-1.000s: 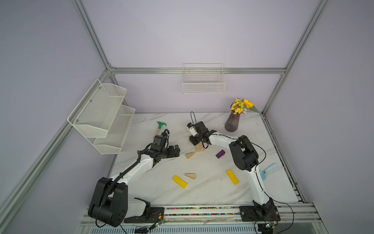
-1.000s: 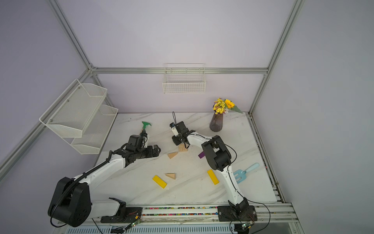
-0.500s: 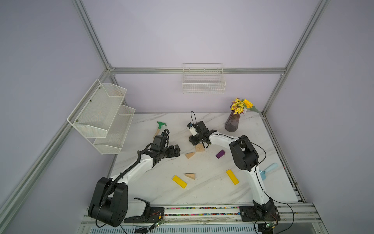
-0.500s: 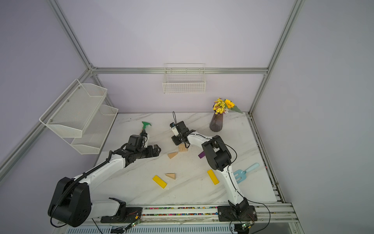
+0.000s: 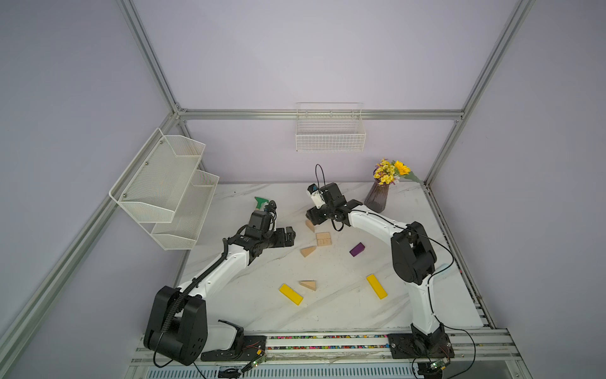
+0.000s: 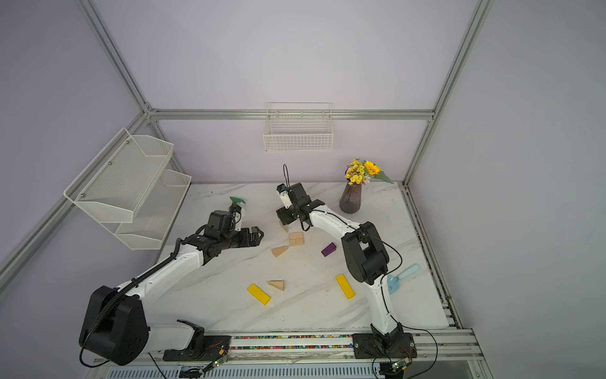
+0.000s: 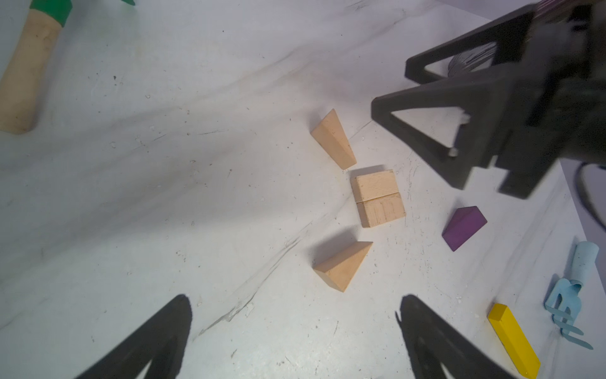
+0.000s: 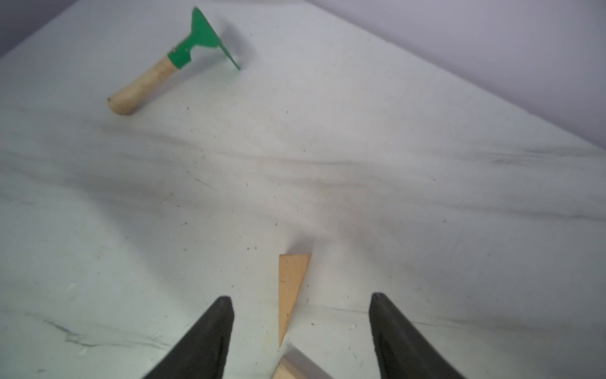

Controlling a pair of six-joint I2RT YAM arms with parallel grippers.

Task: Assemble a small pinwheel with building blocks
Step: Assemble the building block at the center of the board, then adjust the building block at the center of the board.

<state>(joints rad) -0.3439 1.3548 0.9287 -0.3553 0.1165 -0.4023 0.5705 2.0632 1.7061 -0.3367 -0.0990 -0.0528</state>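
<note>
Straddling wedge [image 8: 290, 288] at lower centre with right claw [image 8: 300, 297] spread, not touching, long axis running between tips. Hanging nearer second wedge [image 7: 342, 265]: left claw [image 7: 295, 298], spread wide.

Plain lavender walls [image 5: 295, 49] close the space on three sides, edged with silver metal frame bars [image 5: 321, 114]. A white wire basket [image 5: 330, 137] hangs on the back wall, and a two-tier white mesh shelf [image 5: 164, 183] on the side wall. The desk [image 5: 328, 311] is white marble with grey veins, softly and evenly lit.
</note>
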